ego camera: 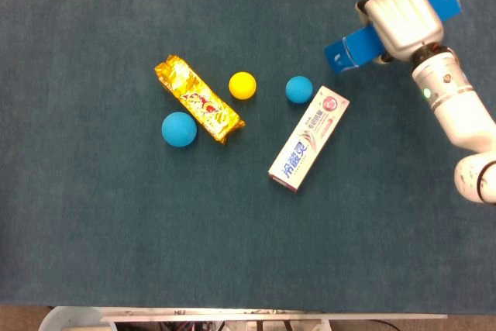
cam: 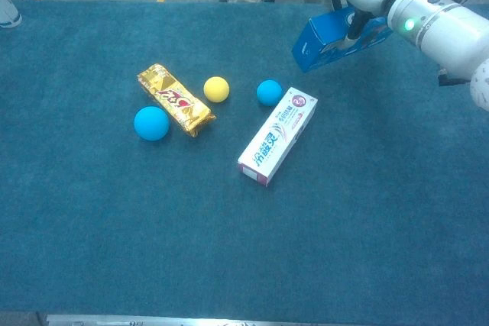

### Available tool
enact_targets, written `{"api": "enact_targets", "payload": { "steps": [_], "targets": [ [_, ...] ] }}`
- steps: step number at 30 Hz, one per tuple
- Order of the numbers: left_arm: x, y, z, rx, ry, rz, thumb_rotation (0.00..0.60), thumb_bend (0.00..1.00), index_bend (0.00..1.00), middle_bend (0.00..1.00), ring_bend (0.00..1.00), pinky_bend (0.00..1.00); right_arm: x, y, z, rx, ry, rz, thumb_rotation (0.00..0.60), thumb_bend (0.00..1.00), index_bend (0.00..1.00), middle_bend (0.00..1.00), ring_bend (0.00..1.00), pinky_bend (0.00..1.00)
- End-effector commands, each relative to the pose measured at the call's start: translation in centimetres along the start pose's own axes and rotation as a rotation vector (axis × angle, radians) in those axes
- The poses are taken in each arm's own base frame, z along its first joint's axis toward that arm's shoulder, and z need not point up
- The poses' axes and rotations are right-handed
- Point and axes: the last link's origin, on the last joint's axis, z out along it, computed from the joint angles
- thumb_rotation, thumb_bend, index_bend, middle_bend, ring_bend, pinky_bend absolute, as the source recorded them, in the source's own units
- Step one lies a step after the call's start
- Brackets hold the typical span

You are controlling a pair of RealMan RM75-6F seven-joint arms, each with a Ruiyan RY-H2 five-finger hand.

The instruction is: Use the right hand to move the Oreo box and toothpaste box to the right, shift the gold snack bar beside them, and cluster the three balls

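While the right hand [ego camera: 399,17] grasps the blue rectangular Oreo box [ego camera: 350,46] above the far right of the blue-green cloth table [ego camera: 116,230], its lettering too small to read, the white toothpaste box [ego camera: 308,139] printed with blue Chinese characters lies diagonally at centre. The crinkled gold-foil snack bar [ego camera: 198,98], red-marked, lies between a large blue ball [ego camera: 178,129] and a yellow ball [ego camera: 242,85]; a small blue ball [ego camera: 298,89] lies just beside the toothpaste box's far end.

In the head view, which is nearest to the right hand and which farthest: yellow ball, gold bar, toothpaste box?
1. Toothpaste box, below-left of the right hand.
2. Yellow ball, centre.
3. Gold bar, furthest left.
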Motion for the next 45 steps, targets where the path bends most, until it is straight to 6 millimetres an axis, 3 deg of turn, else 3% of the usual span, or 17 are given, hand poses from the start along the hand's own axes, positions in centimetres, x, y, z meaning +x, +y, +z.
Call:
{"api": "enact_targets", "payload": {
  "steps": [1, 10, 19, 22, 27, 32, 37, 45],
  "targets": [
    [0.0, 0.0, 0.0, 0.000, -0.001, 0.000, 0.600, 0.21, 0.22, 0.21, 0.09, 0.10, -0.1, -0.4, 0.6, -0.022, -0.014, -0.003, 0.600, 0.00, 0.68, 0.60, 0.52, 0.57],
    [0.1, -0.3, -0.1, 0.005, 0.003, -0.002, 0.600, 0.21, 0.22, 0.21, 0.09, 0.10, 0.0, -2.9, 1.7, -0.037, -0.032, 0.016, 0.600, 0.00, 0.68, 0.58, 0.50, 0.58],
    [0.0, -0.5, -0.2, 0.014, -0.001, -0.007, 0.600, 0.21, 0.22, 0.21, 0.09, 0.10, 0.1, -4.4, 2.6, -0.040, -0.070, 0.041, 0.600, 0.00, 0.57, 0.51, 0.41, 0.57],
    [0.1, -0.6, -0.3, 0.016, 0.000, -0.008, 0.600, 0.21, 0.22, 0.21, 0.09, 0.10, -0.2, -4.5, 2.7, -0.043, -0.097, 0.044, 0.600, 0.00, 0.50, 0.48, 0.37, 0.53],
    [0.1, -0.7, -0.4, 0.020, 0.003, -0.012, 0.600, 0.21, 0.22, 0.21, 0.09, 0.10, -0.1, -4.3, 2.7, -0.039, -0.134, 0.056, 0.600, 0.00, 0.24, 0.34, 0.25, 0.35],
    [0.0, -0.7, -0.3, 0.015, 0.000, -0.014, 0.600, 0.21, 0.22, 0.21, 0.09, 0.10, 0.3, -3.8, 2.5, -0.035, -0.133, 0.060, 0.600, 0.00, 0.13, 0.25, 0.18, 0.26],
    [0.0, -0.7, -0.3, 0.013, 0.001, -0.014, 0.600, 0.21, 0.22, 0.21, 0.09, 0.10, 1.7, -4.0, 1.4, 0.028, -0.085, 0.113, 0.600, 0.00, 0.12, 0.23, 0.16, 0.25],
    [0.0, -0.5, -0.3, 0.010, -0.001, -0.013, 0.600, 0.21, 0.22, 0.21, 0.09, 0.10, 3.4, -3.7, -2.3, 0.171, -0.022, 0.138, 0.600, 0.00, 0.13, 0.27, 0.16, 0.26]
  ]
}}
